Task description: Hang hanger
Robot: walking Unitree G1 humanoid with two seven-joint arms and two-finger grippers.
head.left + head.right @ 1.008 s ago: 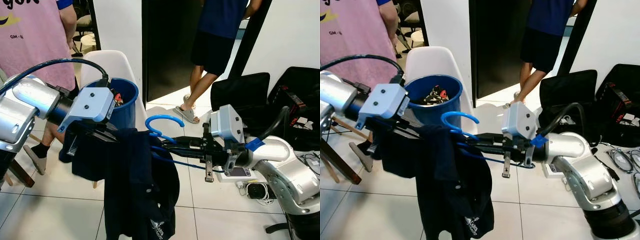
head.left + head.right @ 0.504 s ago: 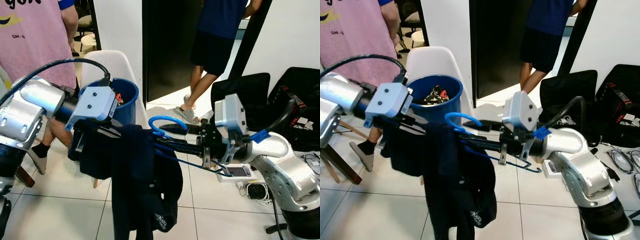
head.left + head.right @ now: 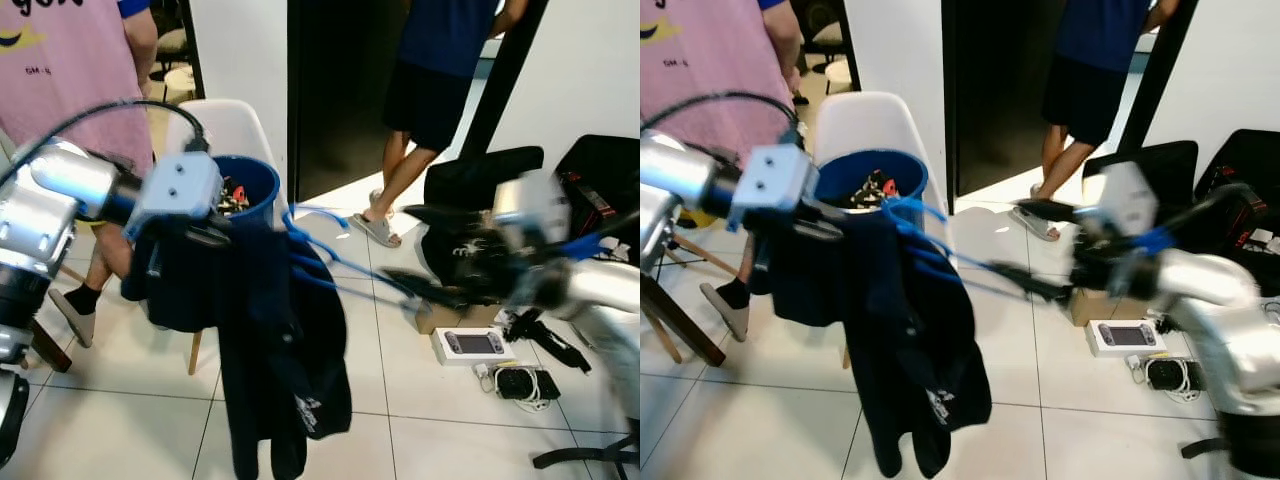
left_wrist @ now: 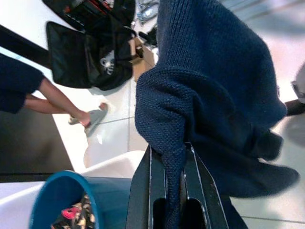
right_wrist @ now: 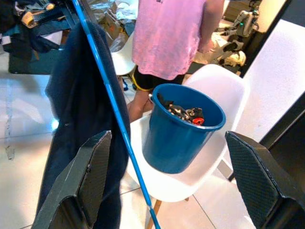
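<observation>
1. Left gripper [image 4: 174,191] clamped on dark blue sweater [image 3: 265,330], which carries the blue hanger [image 3: 320,270], w/ blue bucket [image 3: 245,190] on white chair [image 3: 865,125] behind.
2. Right gripper [image 5: 167,186] jaws spread wide, empty, off the hanger.
3. Step, prob: hanger not hung yet; next needs a rail or hook.

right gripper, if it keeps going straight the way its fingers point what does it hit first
Probably the thin blue hanger wire crossing between the open fingers of the right gripper, with the dark garment beside it. Beyond them stands the blue bucket on the white chair; depth is unclear.
</observation>
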